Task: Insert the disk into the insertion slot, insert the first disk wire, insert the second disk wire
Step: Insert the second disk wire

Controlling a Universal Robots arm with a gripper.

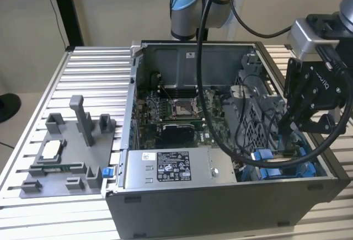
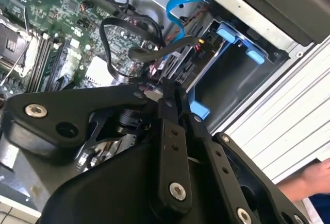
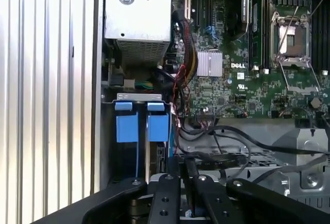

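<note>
Two bright blue plastic tabs (image 3: 142,123) stand side by side at one end of the insertion slot (image 3: 126,162), a narrow bay of dark grey metal with blue rails. In the exterior view the slot lies in the lower right of the frame, in the near corner of the open computer case (image 1: 220,201), just beside the grey labelled power-supply box (image 1: 171,165) on the exterior view's right. Its long axis runs along the case's near wall, roughly from left to right across that frame, and the tabbed end is the one nearer the power-supply box. Whether the disk's silver body sits behind those tabs cannot be told; only blue plastic and dark metal show there.

The black gripper (image 2: 170,87) hangs inside the case at the slot, its fingers (image 3: 167,193) drawn close together with only a thin dark gap between them. Black wires (image 3: 216,159) loop right at the tips, but whether one is pinched cannot be told. A blue flat cable (image 2: 180,7) arcs above the bay. The case stands on a slatted metal surface (image 1: 94,69), with a grey fixture tray (image 1: 66,157) at the frame's left. A person's hand (image 2: 309,180) shows by the case.
</note>
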